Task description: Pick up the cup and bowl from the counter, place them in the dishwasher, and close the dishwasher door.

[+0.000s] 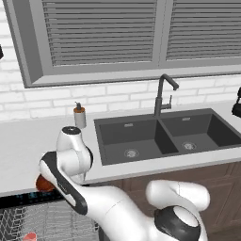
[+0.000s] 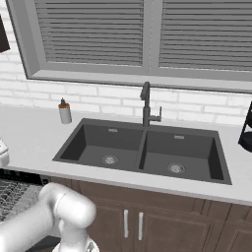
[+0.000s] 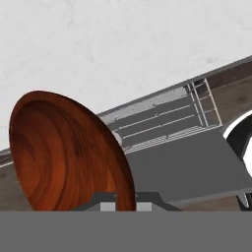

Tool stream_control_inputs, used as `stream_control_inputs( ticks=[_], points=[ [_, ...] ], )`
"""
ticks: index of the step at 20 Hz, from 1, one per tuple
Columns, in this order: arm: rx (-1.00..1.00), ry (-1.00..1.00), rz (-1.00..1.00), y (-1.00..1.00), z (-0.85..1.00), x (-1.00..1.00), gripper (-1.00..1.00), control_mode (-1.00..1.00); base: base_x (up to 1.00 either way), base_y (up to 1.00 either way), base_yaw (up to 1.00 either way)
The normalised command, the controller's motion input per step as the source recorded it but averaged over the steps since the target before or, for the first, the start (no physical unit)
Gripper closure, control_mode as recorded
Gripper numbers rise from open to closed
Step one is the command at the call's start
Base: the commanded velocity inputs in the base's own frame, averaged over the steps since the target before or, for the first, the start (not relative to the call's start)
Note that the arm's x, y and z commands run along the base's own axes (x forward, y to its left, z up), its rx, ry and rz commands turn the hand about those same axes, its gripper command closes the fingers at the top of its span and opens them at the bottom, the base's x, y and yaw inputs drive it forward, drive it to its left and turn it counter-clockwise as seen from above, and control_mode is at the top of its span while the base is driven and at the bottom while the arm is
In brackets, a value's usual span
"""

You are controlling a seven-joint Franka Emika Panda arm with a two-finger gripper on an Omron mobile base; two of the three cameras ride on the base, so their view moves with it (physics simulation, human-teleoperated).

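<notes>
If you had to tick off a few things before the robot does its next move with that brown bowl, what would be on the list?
1. Grip: the gripper is shut on the rim of the shallow reddish-brown wooden-looking bowl: ok.
2. Bowl off the light grey-white counter: it hangs tilted at the counter's front edge: ok.
3. Dishwasher open: grey wire rack shows below the counter: ok.
4. The small cup with the salmon-red inside is already in the rack: ok.
5. Free spot in the rack for the bowl: cannot tell.
6. Dark dishwasher door lies folded down, as needed to put the bowl in: ok.
</notes>
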Motion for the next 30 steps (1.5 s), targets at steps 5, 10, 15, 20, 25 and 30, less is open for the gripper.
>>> stream_control_inputs(
  ticks=[5,10,15,20,25,30],
  points=[
    [-0.07,0.04,0.00,-0.02,0.00,-0.30,1.00,-1.00,0.00,0.00,0.00],
    [-0.06,0.06,0.00,0.00,0.00,-0.42,1.00,-1.00,0.00,0.00,0.00],
    [-0.11,0.17,0.00,0.00,-0.13,-0.21,1.00,-1.00,0.00,0.00,0.00],
    [-0.11,0.07,-0.04,0.00,-0.47,-0.09,1.00,-1.00,0.00,0.00,0.00],
    [-0.07,0.00,-0.09,-0.08,-0.72,-0.26,1.00,-1.00,0.00,0.00,0.00],
    [-0.01,-0.04,-0.10,-0.23,-0.66,-0.38,1.00,-1.00,0.00,0.00,0.00]
  ],
)
